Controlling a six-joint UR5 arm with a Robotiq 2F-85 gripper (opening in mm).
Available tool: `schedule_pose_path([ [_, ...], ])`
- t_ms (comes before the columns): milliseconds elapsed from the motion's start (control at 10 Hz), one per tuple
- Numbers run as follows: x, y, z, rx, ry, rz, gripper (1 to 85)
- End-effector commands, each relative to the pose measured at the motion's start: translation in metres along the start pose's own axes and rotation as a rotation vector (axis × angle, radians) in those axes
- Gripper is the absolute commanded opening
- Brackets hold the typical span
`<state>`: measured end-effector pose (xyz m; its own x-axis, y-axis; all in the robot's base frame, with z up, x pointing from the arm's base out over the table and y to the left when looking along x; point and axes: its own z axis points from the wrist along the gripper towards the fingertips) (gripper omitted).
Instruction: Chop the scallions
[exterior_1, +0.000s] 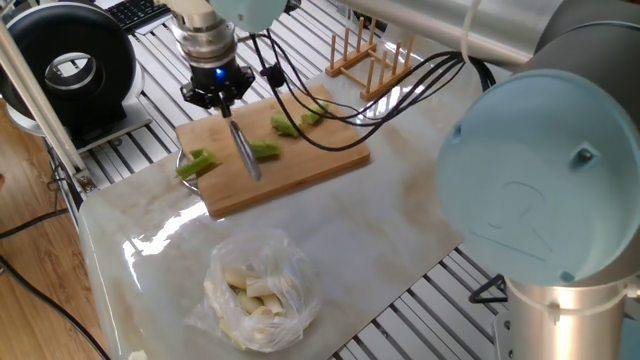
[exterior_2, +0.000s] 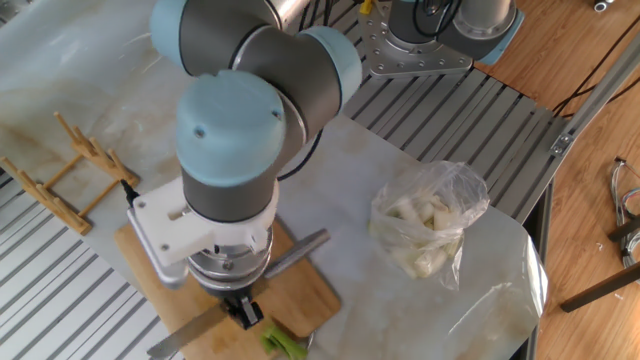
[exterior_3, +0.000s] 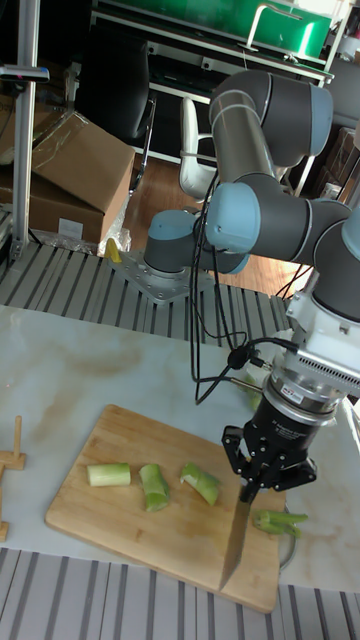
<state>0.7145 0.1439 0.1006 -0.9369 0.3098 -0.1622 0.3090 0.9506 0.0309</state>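
Clear plastic bag (exterior_1: 258, 293) of pale whitish pieces: lay at lower centre of one fixed view, on the marble tabletop (exterior_1: 380, 215), well apart from the board.

Wooden cutting board (exterior_1: 300, 160): sat beyond the bag, at upper centre-left of that view, flat on the tabletop.

Scallions, cut into short green chunks: one chunk (exterior_1: 197, 164) lay at the board's left edge, partly overhanging it; a second (exterior_1: 264, 150) lay mid-board, just beside the blade; two more (exterior_1: 287, 125) rested toward the board's far side. In the tall fixed view three chunks (exterior_3: 152, 485) lay in a row on the board at lower left, a fourth (exterior_3: 278, 522) at the board's right edge.

Knife (exterior_3: 236, 542): blade pointed down toward the board, tip near the board's front edge in the tall view.

Gripper (exterior_3: 256, 486): clenched on the knife handle, poised above the board between the mid-board chunk and the edge chunk.

Wooden rack (exterior_1: 368, 62): stood beyond the board, at upper centre.

Black round appliance (exterior_1: 68, 66): at upper left, off the tabletop.
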Motion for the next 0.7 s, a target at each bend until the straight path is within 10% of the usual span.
schedule_pose_path([
  [0, 0.001, 0.027, -0.012, -0.097, 0.003, 0.039, 1.0],
  [600, 0.004, 0.068, -0.015, -0.251, -0.019, 0.063, 1.0],
])
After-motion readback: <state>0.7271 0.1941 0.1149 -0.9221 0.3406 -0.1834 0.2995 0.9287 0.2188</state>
